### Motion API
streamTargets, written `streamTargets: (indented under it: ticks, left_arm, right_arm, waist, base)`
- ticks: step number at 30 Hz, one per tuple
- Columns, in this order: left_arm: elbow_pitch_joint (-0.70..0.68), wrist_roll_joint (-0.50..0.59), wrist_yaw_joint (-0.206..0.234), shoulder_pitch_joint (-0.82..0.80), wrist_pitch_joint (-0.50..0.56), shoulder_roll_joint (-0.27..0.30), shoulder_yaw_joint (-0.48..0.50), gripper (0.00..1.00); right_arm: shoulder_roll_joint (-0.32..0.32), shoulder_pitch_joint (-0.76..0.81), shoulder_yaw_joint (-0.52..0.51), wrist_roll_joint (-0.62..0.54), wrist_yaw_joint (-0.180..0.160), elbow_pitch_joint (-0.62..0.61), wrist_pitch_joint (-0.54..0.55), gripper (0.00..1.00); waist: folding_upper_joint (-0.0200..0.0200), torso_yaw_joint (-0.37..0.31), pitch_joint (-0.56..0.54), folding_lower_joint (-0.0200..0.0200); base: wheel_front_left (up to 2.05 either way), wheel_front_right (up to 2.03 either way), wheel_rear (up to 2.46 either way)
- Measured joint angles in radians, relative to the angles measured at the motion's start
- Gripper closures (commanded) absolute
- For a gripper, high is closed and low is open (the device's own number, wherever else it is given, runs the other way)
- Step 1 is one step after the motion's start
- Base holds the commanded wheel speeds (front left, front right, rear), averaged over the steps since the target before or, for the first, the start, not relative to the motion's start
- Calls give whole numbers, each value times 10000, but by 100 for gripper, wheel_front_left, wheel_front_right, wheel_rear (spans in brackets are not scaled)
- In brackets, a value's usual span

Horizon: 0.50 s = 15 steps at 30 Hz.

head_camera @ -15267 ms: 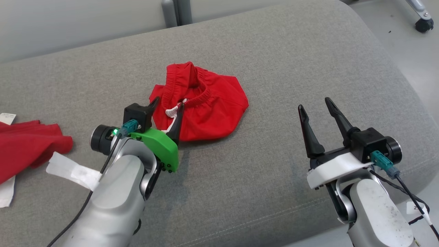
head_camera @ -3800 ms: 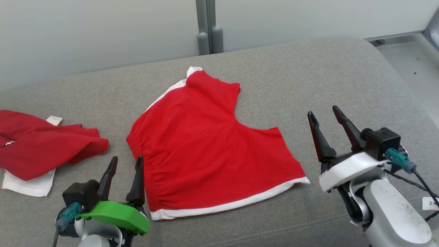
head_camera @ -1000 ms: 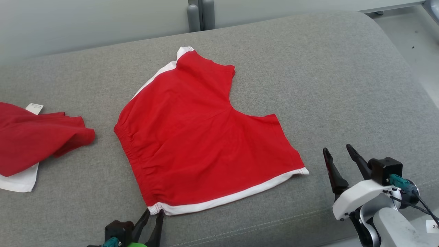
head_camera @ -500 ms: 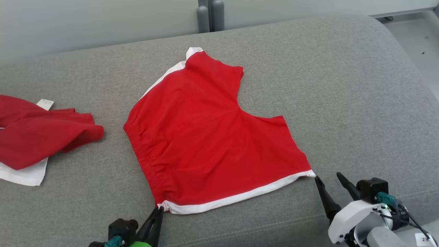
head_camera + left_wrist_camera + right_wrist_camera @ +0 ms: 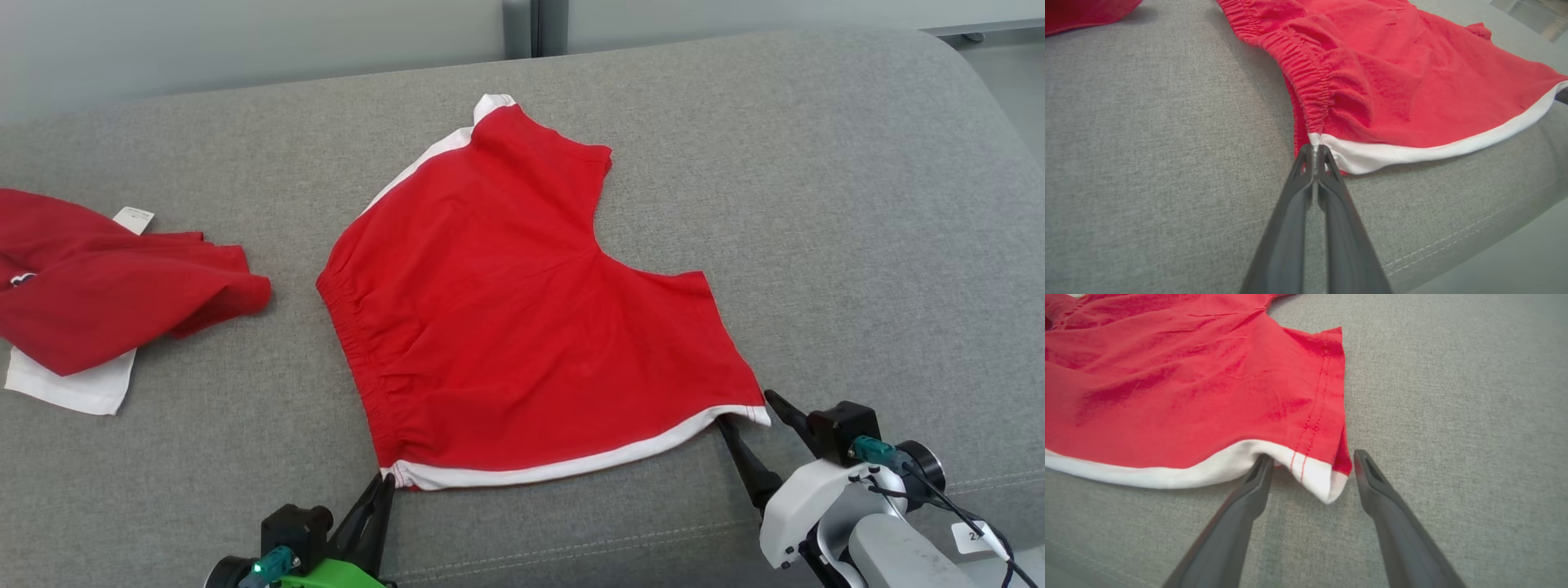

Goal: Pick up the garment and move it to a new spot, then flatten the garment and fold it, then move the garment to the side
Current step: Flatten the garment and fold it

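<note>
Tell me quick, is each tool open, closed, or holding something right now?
Left tool: closed, pinching the near left corner of the red shorts.
Right tool: open, jaws either side of the shorts' near right corner, not gripping.

Other red cloth [image 5: 122, 294] runs off the head view's left edge, and its tag [image 5: 133, 219] print's way too tiny to read.

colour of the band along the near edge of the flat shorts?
White band on otherwise red shorts; it shows best in the left wrist view.
</note>
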Motion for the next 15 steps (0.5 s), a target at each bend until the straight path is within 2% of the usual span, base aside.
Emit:
streamTargets:
  ticks: [2, 4, 5, 9, 10, 11, 12, 15]
  left_arm:
    - [4, -2, 0, 0, 0, -19, 2, 100]
    - [15, -2, 0, -1, -2, -25, 6, 100]
    - [21, -2, 0, -1, -2, -25, 10, 100]
    - [40, -2, -2, -3, -50, -31, 25, 100]
    - [44, -2, -2, -4, -52, -33, 36, 100]
    - [50, -2, -2, -5, -52, -36, 50, 100]
    - [54, -2, -2, -6, -54, -40, 61, 100]
    - [56, -8, -4, -10, -54, -59, 125, 100]
  right_arm:
    - [-2, -19, 31, -38, 2, 56, 0, 14]
    - [2, -36, 61, -56, 6, 81, 0, 36]
    - [6, -41, 73, -67, 38, 86, 0, 51]
    - [12, -95, 119, -134, 90, 82, 0, 68]
    - [15, -108, 119, -134, 90, 81, 0, 68]
    - [17, -110, 119, -134, 92, 79, 0, 87]
    - [17, -110, 119, -134, 92, 77, 0, 98]
    - [29, -109, 67, -109, 107, 21, 0, 100]
  waist:
    - [0, 10, 7, 0]
    - [0, 17, 12, 0]
    - [0, 20, 13, 0]
    - [0, 22, 16, 0]
    - [0, 19, 17, 0]
    - [0, 15, 18, 0]
    - [0, 9, 18, 0]
    - [0, -23, 13, 0]
  base:
    - [0, 0, 0]
    - [0, 0, 0]
    - [0, 0, 0]
    - [0, 0, 0]
    - [0, 0, 0]
    - [0, 0, 0]
    - [0, 0, 0]
    - [0, 0, 0]
